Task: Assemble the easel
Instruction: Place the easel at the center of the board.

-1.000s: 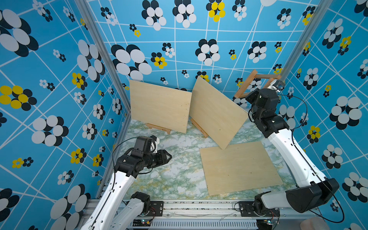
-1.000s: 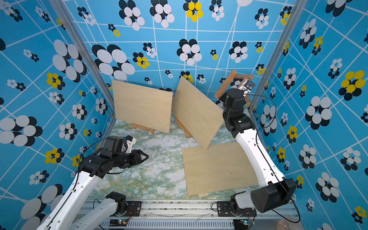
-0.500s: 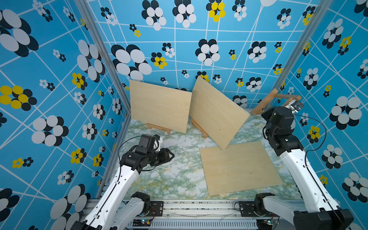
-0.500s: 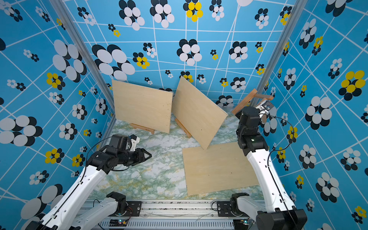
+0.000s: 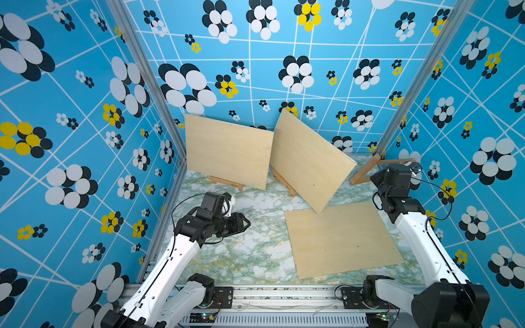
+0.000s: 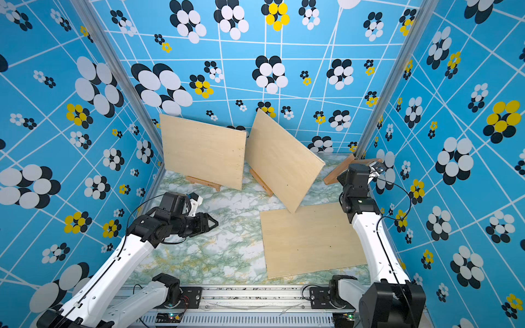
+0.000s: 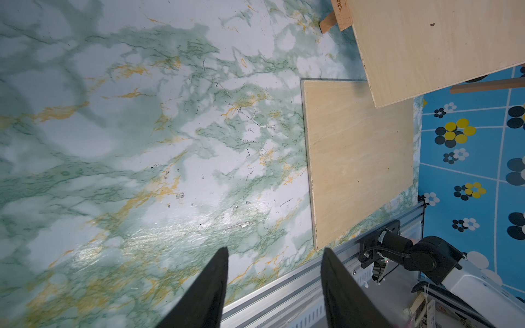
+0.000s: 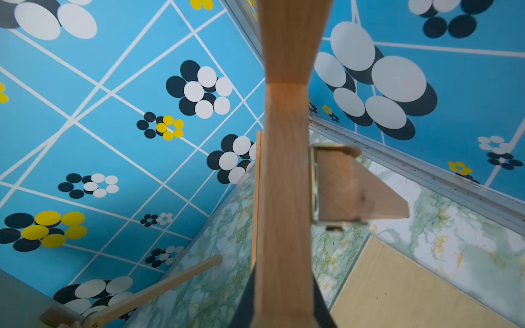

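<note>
Matt bare wood forms board [image 5: 341, 241] and easel [image 8: 284, 184]; the marbled tabletop [image 7: 127, 142] shines.

Left arm [image 5: 176, 261]: we see a long white plastic shell with a row of small dark holes.
Right arm [image 5: 423, 244]: the same white shell, with a big black shoulder block [image 5: 451, 304] at its lower end.
Wrist joints [image 5: 204, 225]: black, boxy motor housings.
Cables [image 6: 410, 202]: thin black loops beside each wrist.
Left gripper [image 7: 274, 251]: two black pointed fingers [image 7: 208, 292].
</note>
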Robot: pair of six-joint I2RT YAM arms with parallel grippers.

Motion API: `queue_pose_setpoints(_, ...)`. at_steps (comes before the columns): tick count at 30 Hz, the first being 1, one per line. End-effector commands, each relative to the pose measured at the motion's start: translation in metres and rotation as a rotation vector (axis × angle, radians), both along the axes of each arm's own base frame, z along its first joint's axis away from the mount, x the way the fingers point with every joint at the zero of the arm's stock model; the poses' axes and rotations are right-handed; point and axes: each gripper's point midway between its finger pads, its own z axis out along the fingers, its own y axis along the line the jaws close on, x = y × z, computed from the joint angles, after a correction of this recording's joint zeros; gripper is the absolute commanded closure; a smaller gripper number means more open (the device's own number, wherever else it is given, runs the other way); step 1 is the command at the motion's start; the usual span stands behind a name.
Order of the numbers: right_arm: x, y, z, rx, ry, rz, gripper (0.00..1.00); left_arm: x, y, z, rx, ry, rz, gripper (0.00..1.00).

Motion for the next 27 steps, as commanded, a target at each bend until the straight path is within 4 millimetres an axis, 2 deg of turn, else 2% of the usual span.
queue_pose_setpoints(1,0.019,0.006,0.031,0.044,-0.142,0.061,1.00,0.003,-0.001,-0.006,0.019,-0.008,-0.011,0.45)
queue_pose_setpoints(7,0.044,0.013,0.016,0.111,-0.171,0.183,1.00,0.006,-0.002,-0.011,0.028,-0.003,-0.019,0.45)
queue_pose_setpoints(13,0.079,0.026,0.006,0.056,-0.056,0.402,1.00,0.009,-0.004,-0.014,0.029,0.001,-0.026,0.45)
queue_pose_setpoints(20,0.099,0.037,-0.036,-0.003,0.152,0.578,1.00,0.018,-0.010,-0.015,0.011,0.004,-0.031,0.45)
queue_pose_setpoints(27,0.107,0.037,-0.076,-0.018,0.262,0.631,1.00,0.021,-0.011,-0.017,0.022,0.007,-0.029,0.45)
